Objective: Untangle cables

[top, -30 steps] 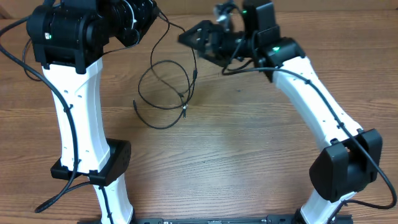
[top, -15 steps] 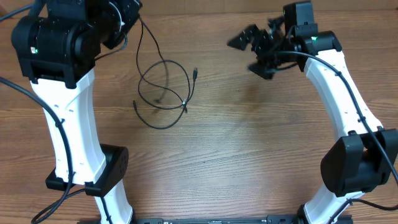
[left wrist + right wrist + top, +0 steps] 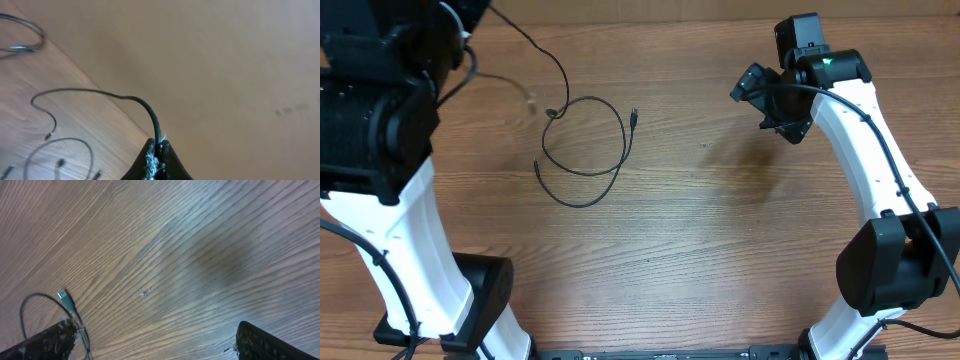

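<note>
- Left jaws pinch one end of the black cable (image 3: 156, 125), raised off the bench (image 3: 720, 260).
- The rest hangs; another cable lies looped on the bench.
- Right jaws gape wide, empty, well apart from it.

Both arms (image 3: 860, 140) have white links, black joint housings (image 3: 370, 130), black wiring (image 3: 895, 165) and dark fingers (image 3: 265, 342).

Overhead, the left arm (image 3: 380, 130) is cut off at 9 and 11 o'clock and hides where the cable (image 3: 623, 135) ends at 11 o'clock. The plugs (image 3: 634, 115) are too small to identify there. The left gripper (image 3: 158, 157) shows only pinched tips, cropped at 6 o'clock; a strand (image 3: 40, 32) at 10 o'clock is blurred. Both right fingers (image 3: 45, 340) are cropped at 5 and 7 o'clock, the latter covering some cable.
</note>
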Controlling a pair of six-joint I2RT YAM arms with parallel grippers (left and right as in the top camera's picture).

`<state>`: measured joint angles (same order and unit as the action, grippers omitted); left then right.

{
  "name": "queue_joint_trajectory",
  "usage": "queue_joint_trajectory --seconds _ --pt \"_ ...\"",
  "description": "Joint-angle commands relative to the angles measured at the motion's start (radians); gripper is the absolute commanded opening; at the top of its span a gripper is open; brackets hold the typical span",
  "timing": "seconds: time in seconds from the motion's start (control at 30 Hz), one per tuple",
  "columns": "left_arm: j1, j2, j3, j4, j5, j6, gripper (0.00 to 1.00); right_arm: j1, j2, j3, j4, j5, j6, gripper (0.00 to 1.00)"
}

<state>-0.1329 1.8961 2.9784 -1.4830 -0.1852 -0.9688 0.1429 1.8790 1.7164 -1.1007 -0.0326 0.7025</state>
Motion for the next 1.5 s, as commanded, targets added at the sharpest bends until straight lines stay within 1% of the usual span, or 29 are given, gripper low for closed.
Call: queue_joint_trajectory --seconds 0.0,0.17,0.3,0.4,0.53,0.6,0.67,0.83,0.87,1.07,1.37,1.47 --pt "0.074 0.0 0.003 -0.051 -0.049 -0.076 0.04 -0.003 -0.005 0.006 0.004 0.039 -0.005 1.0" --pt "0.166 0.001 0.001 -0.141 -0.037 -0.123 0.04 -0.003 -0.005 0.006 0.004 0.039 -0.004 1.0" --pt "0.253 0.01 0.001 -0.206 0.005 -0.191 0.04 -0.003 -0.005 0.006 0.004 0.039 -0.005 1.0" --pt "0.332 0.021 -0.001 -0.206 0.099 -0.168 0.04 -0.003 -0.005 0.006 0.004 0.039 -0.004 1.0" --pt "0.434 0.047 -0.023 -0.206 0.244 -0.169 0.04 -0.003 -0.005 0.006 0.004 0.039 -0.005 1.0" --pt "0.48 0.068 -0.041 -0.206 0.289 -0.168 0.04 -0.003 -0.005 0.006 0.004 0.039 -0.005 1.0" --pt "0.517 0.09 -0.064 -0.206 0.294 -0.168 0.04 -0.003 -0.005 0.006 0.004 0.039 -0.005 1.0" --pt "0.607 0.151 -0.102 -0.206 0.269 -0.168 0.04 -0.003 -0.005 0.006 0.004 0.039 -0.005 1.0" --pt "0.643 0.167 -0.12 -0.206 0.242 -0.169 0.04 -0.003 -0.005 0.006 0.004 0.039 -0.005 1.0" --pt "0.752 0.217 -0.185 -0.206 0.071 -0.161 0.04 -0.003 -0.005 0.006 0.004 0.039 -0.005 1.0" --pt "0.871 0.301 -0.287 -0.188 -0.193 -0.159 0.04 -0.003 -0.005 0.006 0.004 0.039 -0.005 1.0" --pt "0.903 0.359 -0.293 -0.189 -0.221 -0.134 0.04 -0.003 -0.005 0.006 0.004 0.039 -0.005 1.0"
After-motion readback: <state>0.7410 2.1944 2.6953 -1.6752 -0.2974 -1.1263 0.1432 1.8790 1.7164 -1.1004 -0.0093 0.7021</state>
